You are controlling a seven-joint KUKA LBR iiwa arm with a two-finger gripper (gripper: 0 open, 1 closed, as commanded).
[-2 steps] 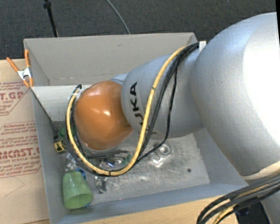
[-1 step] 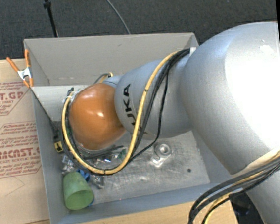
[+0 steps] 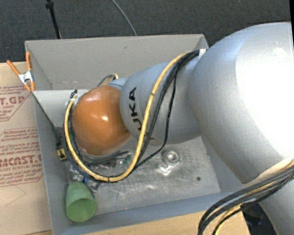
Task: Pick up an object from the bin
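**Figure.** Bin seen from above, with the arm [image 3: 187,105] entering from the right of the frame.

**(a) Nearest thing.** A green cup [image 3: 80,202], tapered in shape, lies in the lower left corner of the bin [image 3: 114,52], close to the left wall and the near wall. Its long axis runs roughly up and down the frame, leaning slightly. The narrow end points up toward the wrist, and the wide end points to the lower edge of the frame. Whether it lies flat on the floor or stands tilted cannot be told.

**(b) End effector.** The gripper [image 3: 90,172] sits beneath the rounded orange cover [image 3: 98,122] at the centre left of the frame, and only dark parts of it show under the cover's lower edge. Whether it is open or closed cannot be told, and nothing can be seen held in it. The narrow end of the cup is just beside these dark parts; contact cannot be confirmed.

**(c) Surroundings.** Yellow and black cables [image 3: 139,141] loop around the cover and trail back along the arm. A small shiny metal piece [image 3: 168,160] rests on the bin floor right of centre, well apart from the cup. The wrist and cover hide the upper left part of the floor.
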